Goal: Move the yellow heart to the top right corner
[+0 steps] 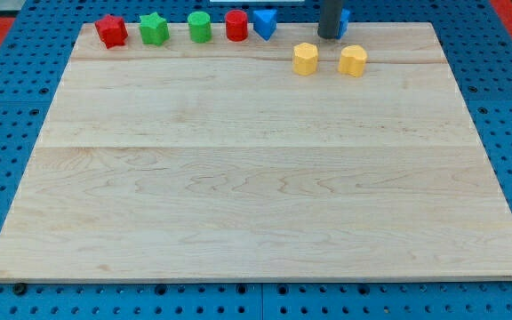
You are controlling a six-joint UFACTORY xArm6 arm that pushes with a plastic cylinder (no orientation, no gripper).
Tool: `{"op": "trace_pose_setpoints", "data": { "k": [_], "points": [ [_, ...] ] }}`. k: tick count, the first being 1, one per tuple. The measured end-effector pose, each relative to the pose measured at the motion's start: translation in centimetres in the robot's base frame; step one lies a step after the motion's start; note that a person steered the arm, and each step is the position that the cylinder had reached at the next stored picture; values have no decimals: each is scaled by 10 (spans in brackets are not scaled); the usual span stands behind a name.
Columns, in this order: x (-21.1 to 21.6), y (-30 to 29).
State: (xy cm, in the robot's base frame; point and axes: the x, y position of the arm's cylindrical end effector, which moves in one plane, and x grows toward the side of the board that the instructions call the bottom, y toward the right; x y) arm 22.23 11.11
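The yellow heart (353,60) lies near the view's top, right of centre, on the wooden board (256,178). A yellow hexagon-like block (305,59) lies just to its left. My tip (330,37) stands above and between these two yellow blocks, slightly up and left of the heart and not touching it. A blue block (346,18) is partly hidden behind the rod.
Along the board's top edge, from the view's left, stand a red star (111,30), a green star (154,28), a green cylinder (200,27), a red cylinder (236,25) and a blue wedge-like block (265,23). A blue pegboard (7,107) surrounds the board.
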Motion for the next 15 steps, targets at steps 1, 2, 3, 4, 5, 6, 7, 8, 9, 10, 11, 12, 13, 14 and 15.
{"op": "trace_pose_setpoints", "data": {
  "k": [1,2,3,4,5,6,7,8,9,10,11,12,13,14,15],
  "points": [
    [8,3],
    [26,3],
    [32,3],
    [54,-2],
    [72,1],
    [71,38],
    [89,39],
    [94,45],
    [94,66],
    [84,74],
    [58,81],
    [48,85],
    [47,85],
    [37,86],
    [28,90]
  ]
}}
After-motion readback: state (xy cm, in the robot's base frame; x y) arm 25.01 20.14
